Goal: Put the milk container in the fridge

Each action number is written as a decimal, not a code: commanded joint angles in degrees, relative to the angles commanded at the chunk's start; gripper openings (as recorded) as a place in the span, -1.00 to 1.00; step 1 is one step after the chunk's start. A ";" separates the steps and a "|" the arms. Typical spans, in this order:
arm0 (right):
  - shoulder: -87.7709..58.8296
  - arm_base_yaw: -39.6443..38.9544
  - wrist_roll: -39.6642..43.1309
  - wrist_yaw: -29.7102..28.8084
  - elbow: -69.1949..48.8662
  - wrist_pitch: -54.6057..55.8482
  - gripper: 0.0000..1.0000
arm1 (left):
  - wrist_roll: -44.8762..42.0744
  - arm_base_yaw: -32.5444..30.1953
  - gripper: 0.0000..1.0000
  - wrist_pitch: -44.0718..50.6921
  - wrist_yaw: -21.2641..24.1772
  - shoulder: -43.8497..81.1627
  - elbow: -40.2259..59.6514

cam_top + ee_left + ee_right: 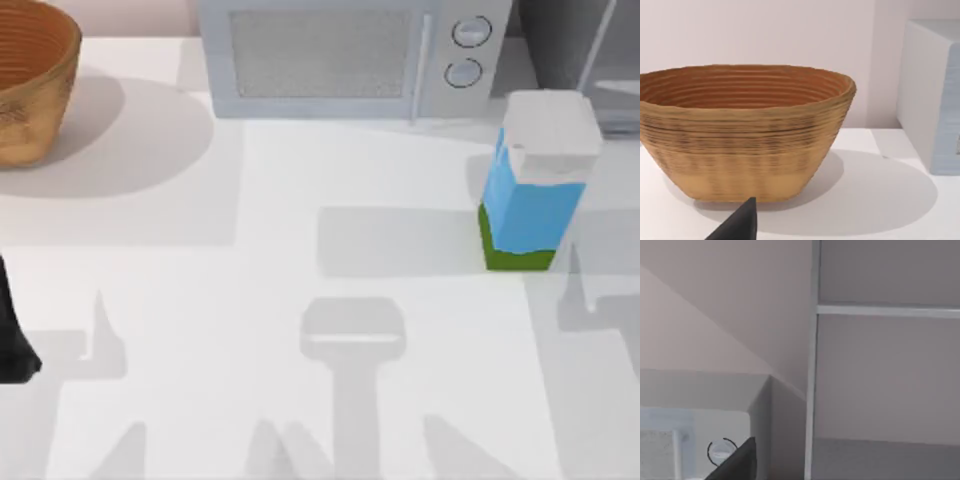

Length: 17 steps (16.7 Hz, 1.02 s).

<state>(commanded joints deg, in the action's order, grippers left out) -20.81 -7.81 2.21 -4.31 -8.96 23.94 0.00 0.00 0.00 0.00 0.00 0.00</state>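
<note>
One milk container (pixel 530 200) stands upright on white table (pixel 300 300); microwave (pixel 350 55) behind.

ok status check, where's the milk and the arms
Milk container upright on the table's right, free, before the fridge. Left arm parked at the left edge, left gripper facing the basket. Nothing blocking.

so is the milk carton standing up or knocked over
Upright: the small blue milk carton stands on its green base on the white table, white gabled top up, outside the fridge.
</note>
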 joint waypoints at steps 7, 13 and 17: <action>-32.55 -7.36 -0.62 -8.52 -5.75 24.67 1.00 | 0.00 0.00 1.00 0.00 0.00 0.00 0.00; -63.36 -13.91 -1.74 -16.50 -10.68 47.15 1.00 | 0.00 0.00 1.00 0.00 0.00 0.00 0.00; -82.25 -17.66 -2.36 -21.31 -13.47 60.70 1.00 | 0.00 0.00 1.00 0.00 0.00 0.00 0.00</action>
<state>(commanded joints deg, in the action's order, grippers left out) -103.06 -25.47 -0.15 -25.61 -22.43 84.64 0.00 0.00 0.00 0.00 0.00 0.00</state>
